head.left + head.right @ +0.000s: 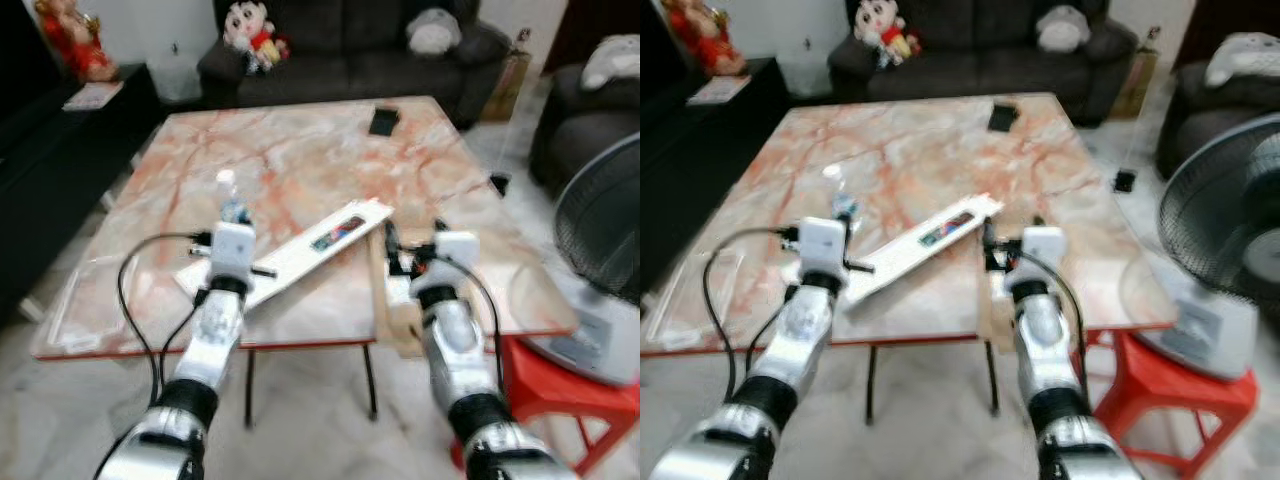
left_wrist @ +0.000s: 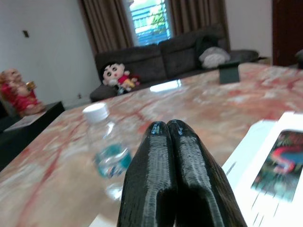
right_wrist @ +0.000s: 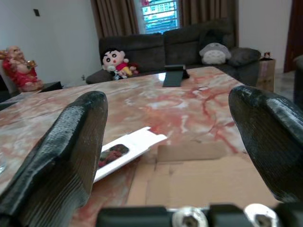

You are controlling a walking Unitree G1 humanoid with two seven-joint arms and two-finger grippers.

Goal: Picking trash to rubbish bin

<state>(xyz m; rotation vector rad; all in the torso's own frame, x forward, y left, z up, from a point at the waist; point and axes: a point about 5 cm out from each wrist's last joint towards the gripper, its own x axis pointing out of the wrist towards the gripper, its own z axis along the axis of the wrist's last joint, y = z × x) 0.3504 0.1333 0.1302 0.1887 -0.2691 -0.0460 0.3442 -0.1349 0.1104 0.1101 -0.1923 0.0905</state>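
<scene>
Fingers of the left gripper are pressed flat together with nothing between them, and are aimed across the marble table towards a small clear water bottle with a white cap, which stands upright just beyond the tips. The right gripper is held with its fingers spread wide and empty, pointed over a flat piece of brown cardboard that lies at the near edge of the table and overhangs it a little.

Between the two grippers a long white carton with a printed window is seen lying slantwise on the tabletop; one end rests near the left gripper and the other reaches towards the cardboard. Whether carton and cardboard touch cannot be told.

All three pieces are judged to be light. The bottle looks nearly empty, so it would be tipped easily and its thin wall crushed under a firm squeeze; it is best taken around the body, below the cap, where the smooth plastic is widest. The carton appears stiff but hollow and would be taken across its narrow width, near the middle, so that it does not swing. The cardboard is thin and lies flat, so its overhanging edge offers the only easy purchase.

Further off, a dark small object lies on the far side of the table, and a sofa with soft toys stands behind.
</scene>
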